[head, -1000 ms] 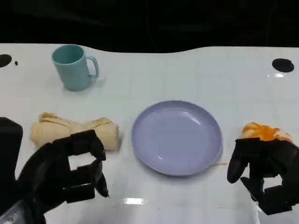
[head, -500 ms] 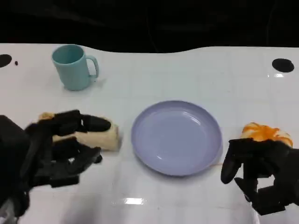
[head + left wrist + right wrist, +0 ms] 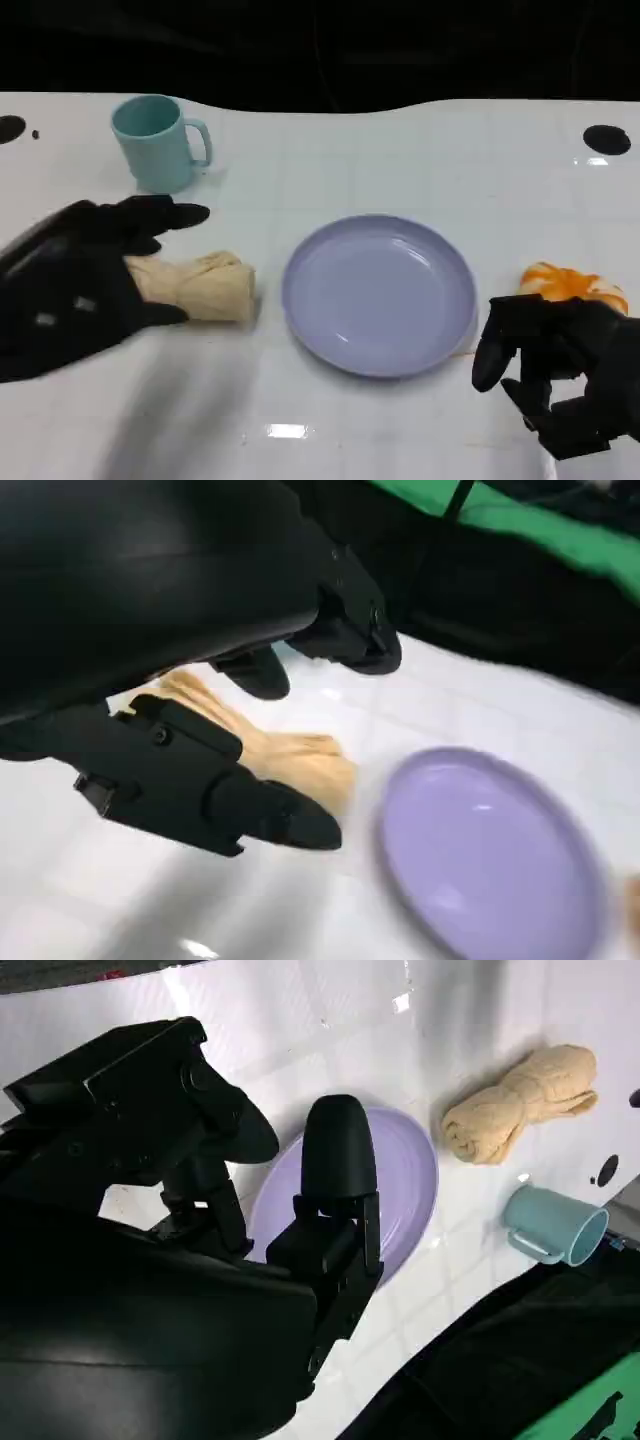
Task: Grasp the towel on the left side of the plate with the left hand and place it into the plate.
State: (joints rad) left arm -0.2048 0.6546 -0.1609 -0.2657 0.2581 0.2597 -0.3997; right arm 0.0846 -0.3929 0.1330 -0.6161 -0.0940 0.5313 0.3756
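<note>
A rolled beige towel [image 3: 198, 285] lies on the white table left of the lavender plate [image 3: 378, 293]. My left hand [image 3: 75, 285] hovers over the towel's left end with its fingers spread apart, holding nothing. The left wrist view has those fingers [image 3: 220, 800] straddling the towel [image 3: 295, 765], with the plate [image 3: 490, 855] beyond. My right hand [image 3: 560, 375] hangs near the front right edge, fingers loosely curled, holding nothing. From the right wrist, the towel [image 3: 520, 1100] and plate [image 3: 410, 1190] lie past the hand [image 3: 270, 1200].
A teal mug [image 3: 155, 142] stands at the back left, behind the towel. An orange object [image 3: 570, 283] lies right of the plate, just behind my right hand. The table's dark far edge [image 3: 320, 100] runs along the back.
My left hand has moved forward from the front edge and opened, now reaching over the towel's left end. The right hand has barely shifted.
</note>
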